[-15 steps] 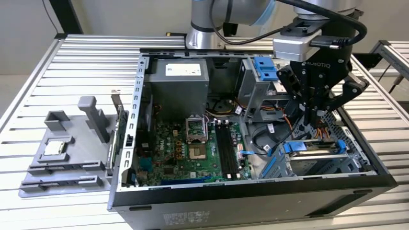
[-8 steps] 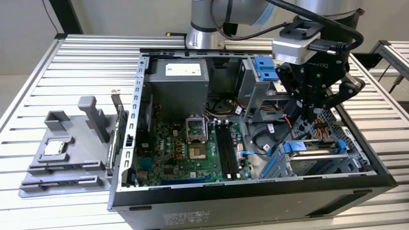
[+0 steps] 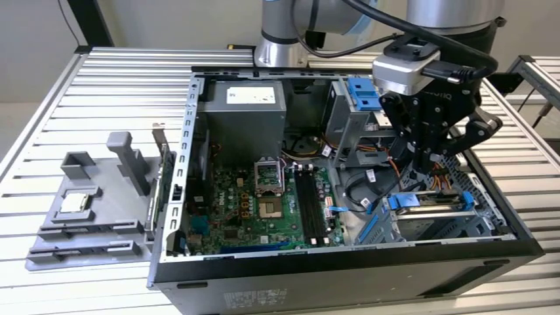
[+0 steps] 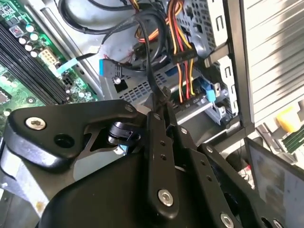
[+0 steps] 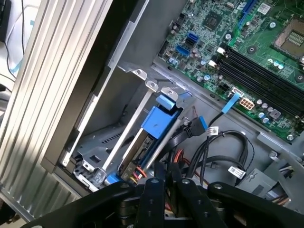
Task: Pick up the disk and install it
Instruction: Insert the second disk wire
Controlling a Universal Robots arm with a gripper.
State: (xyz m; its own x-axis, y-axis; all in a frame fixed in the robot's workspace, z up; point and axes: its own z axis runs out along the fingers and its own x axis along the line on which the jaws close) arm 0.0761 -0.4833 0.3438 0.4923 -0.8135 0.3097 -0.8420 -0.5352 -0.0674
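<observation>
The table (image 3: 105, 79), a ribbed metal top, carried an open computer case (image 3: 350, 275) lying on its side. On the exterior view's left of the case stood a grey fixture (image 3: 88, 216) with a small square chip (image 3: 75, 202) resting on it. Inside the case, the green motherboard (image 3: 254, 210) filled the middle of the floor, with the grey power supply (image 3: 245, 111) behind it and a metal drive cage (image 3: 350, 125) topped by a blue latch (image 3: 360, 92) toward the exterior view's right.

The arm (image 3: 437, 26) reached down from above into the case's right part. Its gripper (image 3: 429, 161) hung over the cable bundle (image 3: 368, 187), just above the lower drive bay. In both wrist views the black fingers (image 4: 159, 142) were drawn together, tips almost meeting, with a black cable held between them.

The disk (image 3: 429, 203), in its blue bracket, sat in the lower bay near the case's front corner, just below the gripper and apart from it. In the first wrist view the disk (image 5: 142, 147) lay in the bay's metal frame, with orange and red wires (image 5: 178, 156) beside it.
</observation>
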